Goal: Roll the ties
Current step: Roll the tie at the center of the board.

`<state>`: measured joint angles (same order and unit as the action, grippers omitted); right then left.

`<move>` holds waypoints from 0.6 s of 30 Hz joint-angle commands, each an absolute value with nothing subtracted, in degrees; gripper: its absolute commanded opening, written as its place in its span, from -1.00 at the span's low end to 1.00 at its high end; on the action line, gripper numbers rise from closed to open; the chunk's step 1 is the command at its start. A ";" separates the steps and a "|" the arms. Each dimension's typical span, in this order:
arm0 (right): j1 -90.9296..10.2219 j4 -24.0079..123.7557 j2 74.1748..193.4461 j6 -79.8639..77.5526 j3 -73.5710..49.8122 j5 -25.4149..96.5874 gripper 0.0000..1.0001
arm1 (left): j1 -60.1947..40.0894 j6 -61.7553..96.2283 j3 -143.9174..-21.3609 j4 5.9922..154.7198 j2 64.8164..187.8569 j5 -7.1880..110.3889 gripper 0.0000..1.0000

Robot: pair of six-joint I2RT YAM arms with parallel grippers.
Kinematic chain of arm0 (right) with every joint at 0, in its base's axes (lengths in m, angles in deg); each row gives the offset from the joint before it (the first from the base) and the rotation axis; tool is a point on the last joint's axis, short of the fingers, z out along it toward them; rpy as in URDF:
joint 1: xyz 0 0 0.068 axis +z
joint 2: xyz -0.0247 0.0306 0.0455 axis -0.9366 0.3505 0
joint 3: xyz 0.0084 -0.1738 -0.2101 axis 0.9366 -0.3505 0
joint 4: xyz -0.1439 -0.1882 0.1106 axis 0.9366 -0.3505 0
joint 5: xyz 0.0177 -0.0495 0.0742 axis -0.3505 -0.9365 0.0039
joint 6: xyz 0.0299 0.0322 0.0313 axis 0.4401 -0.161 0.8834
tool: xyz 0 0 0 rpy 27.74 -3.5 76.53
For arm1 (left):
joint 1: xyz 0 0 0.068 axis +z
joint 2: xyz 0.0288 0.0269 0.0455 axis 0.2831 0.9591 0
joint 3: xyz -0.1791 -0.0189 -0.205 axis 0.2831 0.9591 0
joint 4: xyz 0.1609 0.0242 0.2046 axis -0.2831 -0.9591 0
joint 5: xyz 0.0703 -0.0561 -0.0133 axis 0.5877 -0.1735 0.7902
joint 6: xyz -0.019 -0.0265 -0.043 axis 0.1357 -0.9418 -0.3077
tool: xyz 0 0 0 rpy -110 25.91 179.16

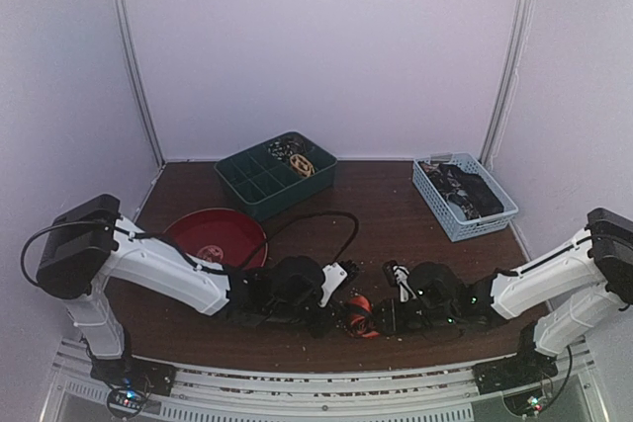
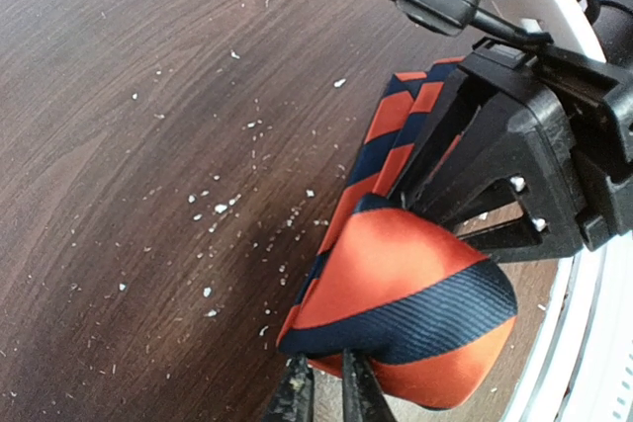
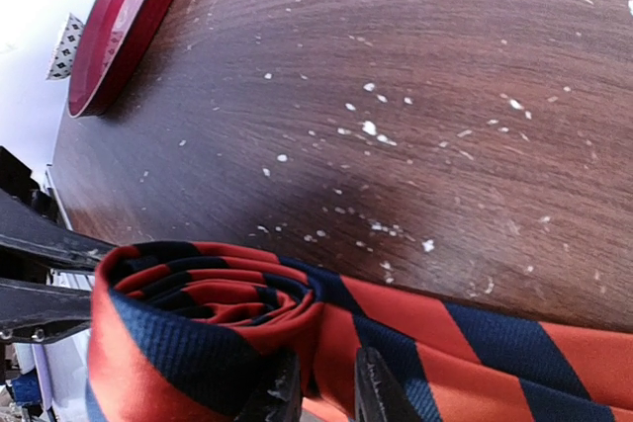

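Nothing legible anywhere, no text, label, brand, number or sign, apart from a small pale mark at the middle of the red plate (image 1: 226,227), lower left of the top view, too blurred to read.

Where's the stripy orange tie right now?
Seen from above, the striped tie lies partly rolled at the near edge of the table, in the middle, between the left gripper and right gripper.

L hand (image 1: 343,309) & R hand (image 1: 378,315) at orange tie (image 1: 359,314), front ctr
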<state>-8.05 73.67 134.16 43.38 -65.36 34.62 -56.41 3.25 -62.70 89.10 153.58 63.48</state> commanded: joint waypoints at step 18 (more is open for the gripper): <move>-7.46 66.90 128.27 43.41 -67.17 24.58 -0.60 | -56.68 5.61 -67.90 88.43 156.96 60.31 -0.56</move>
<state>-7.77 67.51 129.63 43.03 -65.75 27.50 -56.41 4.52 -66.00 88.14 155.66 61.51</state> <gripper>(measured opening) 0.204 0.219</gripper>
